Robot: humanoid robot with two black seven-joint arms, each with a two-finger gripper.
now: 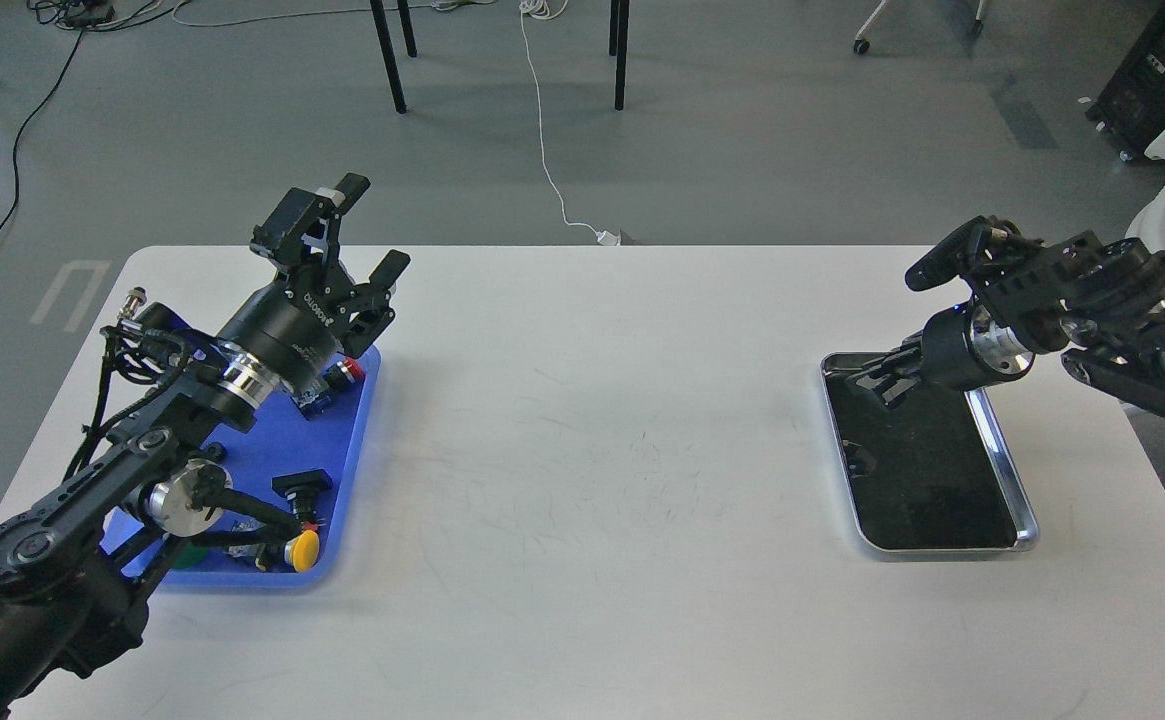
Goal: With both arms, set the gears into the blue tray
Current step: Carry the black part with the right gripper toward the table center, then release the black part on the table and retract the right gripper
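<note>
Head view, nearest first: our left arm crosses the blue tray (347, 470), which holds button switches (300, 548) but no gear we can make out; our left gripper (352, 225) stands above its far end, fingers spread, empty. Farther right, our right gripper (877, 378) reaches into the steel-rimmed tray (1027, 525); its claw state we cannot tell, gears there go unseen, so most work appears left.

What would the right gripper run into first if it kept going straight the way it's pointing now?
The right gripper points left and downward over the steel-rimmed tray, so it would probably meet the tray's black inside near its far left corner. Depth is unclear from this one view, and the fingers look dark against it.
</note>
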